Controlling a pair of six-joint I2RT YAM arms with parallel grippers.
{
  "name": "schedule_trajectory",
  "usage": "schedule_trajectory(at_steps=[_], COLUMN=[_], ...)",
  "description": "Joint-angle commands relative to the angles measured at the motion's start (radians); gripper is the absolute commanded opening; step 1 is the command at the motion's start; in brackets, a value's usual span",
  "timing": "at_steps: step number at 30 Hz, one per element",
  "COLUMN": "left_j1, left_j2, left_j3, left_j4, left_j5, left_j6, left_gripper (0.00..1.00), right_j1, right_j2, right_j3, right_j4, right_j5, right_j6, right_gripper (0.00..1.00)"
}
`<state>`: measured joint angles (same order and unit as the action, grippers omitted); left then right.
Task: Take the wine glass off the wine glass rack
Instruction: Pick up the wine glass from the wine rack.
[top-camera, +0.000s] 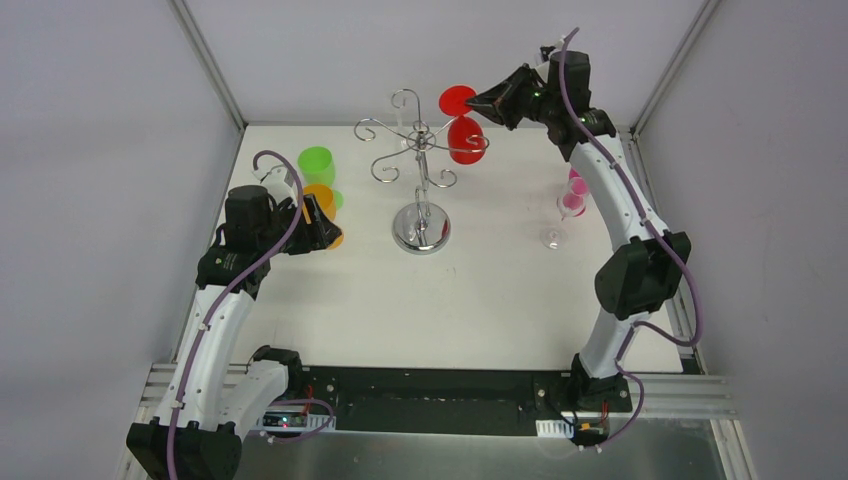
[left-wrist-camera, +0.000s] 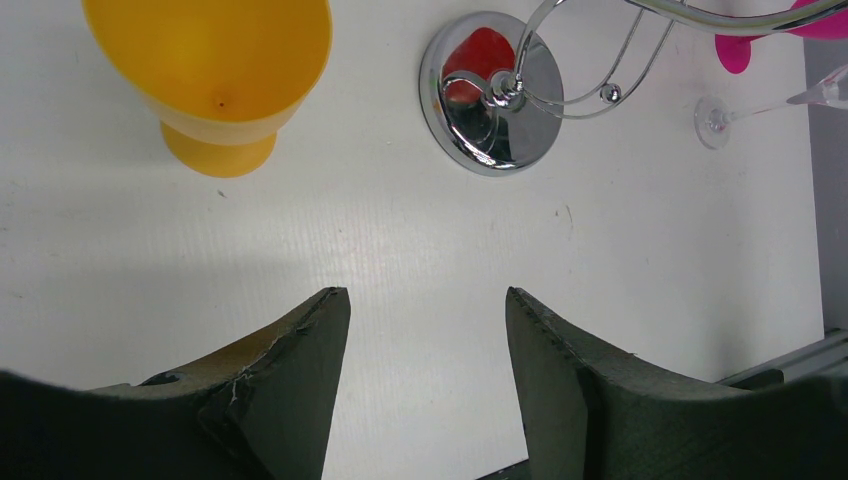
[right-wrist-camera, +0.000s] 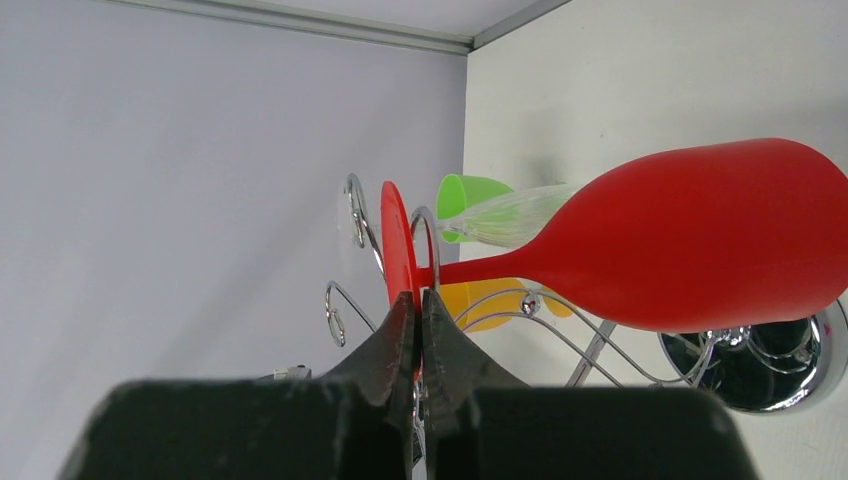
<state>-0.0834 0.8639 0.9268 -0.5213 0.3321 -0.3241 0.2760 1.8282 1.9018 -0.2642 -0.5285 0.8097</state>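
The right pincer (right-wrist-camera: 420, 300) is pressed together on the rim of the red glass's (right-wrist-camera: 700, 240) foot. The glass hangs bowl down at a far right arm of the rack (top-camera: 421, 190), its stem within a wire scroll. The left pincer (left-wrist-camera: 425, 300) is spread and holds nothing, above the desk (left-wrist-camera: 400, 240) near an orange cup (left-wrist-camera: 215, 70).

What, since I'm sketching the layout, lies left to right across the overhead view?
green glass → rack post → red glass → pink glass
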Motion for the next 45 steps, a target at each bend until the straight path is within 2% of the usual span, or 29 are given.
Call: schedule_trajectory(at_steps=[1,21,45], left_j1=[0.010,0.011,0.010], left_j2=[0.000,0.007,0.006], left_j3=[0.003,0.004,0.007], left_j4=[0.006,0.006,0.000], left_j5=[0.008,0.009,0.003], left_j6=[0.023,0.022,0.026], left_gripper=[0.60,0.60,0.60], right_j1=[-0.005,0.035,0.088], right_j2=[-0.096,-0.090,0.044], right_j3=[-0.022,0.011,0.149], right_j4=[0.059,0.080,0.056], right_j5=[-0.040,-0.094,-0.039], right_j6=[0.002,0.050,0.080], right_gripper=[0.00,0.00,0.00])
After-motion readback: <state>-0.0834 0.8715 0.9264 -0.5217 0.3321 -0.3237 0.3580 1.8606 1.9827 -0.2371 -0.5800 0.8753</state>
